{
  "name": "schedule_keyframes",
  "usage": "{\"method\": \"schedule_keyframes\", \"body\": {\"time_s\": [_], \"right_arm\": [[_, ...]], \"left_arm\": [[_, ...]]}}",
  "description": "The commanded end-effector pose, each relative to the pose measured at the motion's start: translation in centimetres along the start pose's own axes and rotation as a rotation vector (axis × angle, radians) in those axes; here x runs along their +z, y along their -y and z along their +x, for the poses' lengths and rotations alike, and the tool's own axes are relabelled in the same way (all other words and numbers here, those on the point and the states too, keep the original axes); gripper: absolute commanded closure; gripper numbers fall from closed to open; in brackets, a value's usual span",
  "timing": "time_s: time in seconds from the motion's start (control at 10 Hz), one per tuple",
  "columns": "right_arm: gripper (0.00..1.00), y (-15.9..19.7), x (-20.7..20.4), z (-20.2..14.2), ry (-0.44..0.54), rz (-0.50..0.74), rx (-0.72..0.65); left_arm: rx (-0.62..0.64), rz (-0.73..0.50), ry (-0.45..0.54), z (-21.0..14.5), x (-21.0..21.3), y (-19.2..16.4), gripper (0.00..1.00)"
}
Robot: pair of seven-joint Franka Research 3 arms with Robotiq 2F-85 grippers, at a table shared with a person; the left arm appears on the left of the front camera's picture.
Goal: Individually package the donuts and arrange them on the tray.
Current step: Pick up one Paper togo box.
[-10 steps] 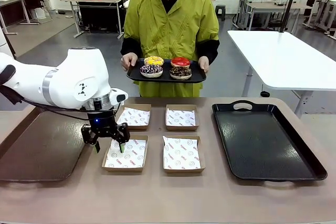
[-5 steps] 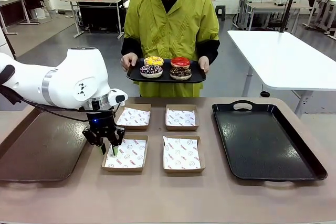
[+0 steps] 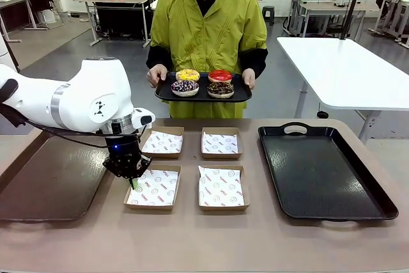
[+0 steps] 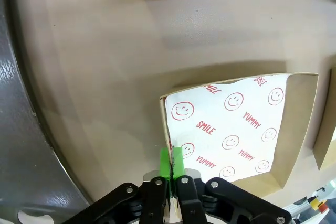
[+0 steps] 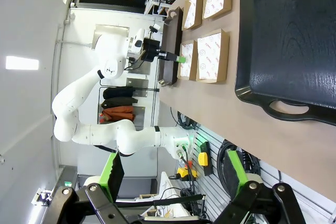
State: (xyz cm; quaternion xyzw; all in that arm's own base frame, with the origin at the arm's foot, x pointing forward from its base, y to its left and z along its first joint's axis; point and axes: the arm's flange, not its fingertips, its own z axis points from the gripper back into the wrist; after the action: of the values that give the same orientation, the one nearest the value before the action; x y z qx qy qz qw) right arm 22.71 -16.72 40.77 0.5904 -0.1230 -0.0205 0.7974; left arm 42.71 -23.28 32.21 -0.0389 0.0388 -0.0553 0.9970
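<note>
Four palm-sized ring donuts are sitting in a two-by-two block on a small black rectangular plastic tray (image 3: 203,96) that a person in a yellow-green jacket is holding with both hands at waist height, beyond the far edge of the brown surface (image 3: 192,238). The yellow-iced donut (image 3: 187,74) and the glossy red-iced donut (image 3: 220,75) are making up the far row. The chocolate donut with coloured sprinkles (image 3: 185,86) and the dark chocolate donut (image 3: 220,88) are lying in the near row. All four are lying flat, icing and holes facing up; being round, they are showing no long axis of their own, and the rows are running left to right along the tray's length.

The left end effector (image 3: 133,183) is pointing down at the left wall of the near-left shallow brown cardboard box lined with printed white paper (image 4: 236,124), its green pads pressed together. Whether they are nipping the wall or the paper cannot be told. The right end effector (image 5: 157,190) is hanging with its fingers spread wide, gripping nothing. A large black rectangular tray with handles (image 3: 326,177) is lying on the right side of the surface.
</note>
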Motion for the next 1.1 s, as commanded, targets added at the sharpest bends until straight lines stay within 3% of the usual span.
{"method": "schedule_keyframes", "body": {"time_s": [0.0, 0.2, 0.6, 1.0], "right_arm": [[0.0, 0.0, 0.1, 0.0, 0.0, 0.01, 0.008], [0.0, 0.0, 0.1, 0.0, 0.0, 0.01, 0.008], [0.0, 0.0, 0.1, 0.0, 0.0, 0.01, 0.008], [0.0, 0.0, 0.1, 0.0, 0.0, 0.01, 0.008]], "left_arm": [[-0.005, 0.009, -0.007, 0.1, 0.7, -0.1, 1.0], [0.004, -0.017, -0.017, -0.2, 3.2, 0.1, 1.0], [-0.036, -0.064, 0.024, -0.7, 14.7, 1.9, 1.0], [-0.054, -0.037, 0.076, 3.7, 20.5, 1.8, 1.0]]}}
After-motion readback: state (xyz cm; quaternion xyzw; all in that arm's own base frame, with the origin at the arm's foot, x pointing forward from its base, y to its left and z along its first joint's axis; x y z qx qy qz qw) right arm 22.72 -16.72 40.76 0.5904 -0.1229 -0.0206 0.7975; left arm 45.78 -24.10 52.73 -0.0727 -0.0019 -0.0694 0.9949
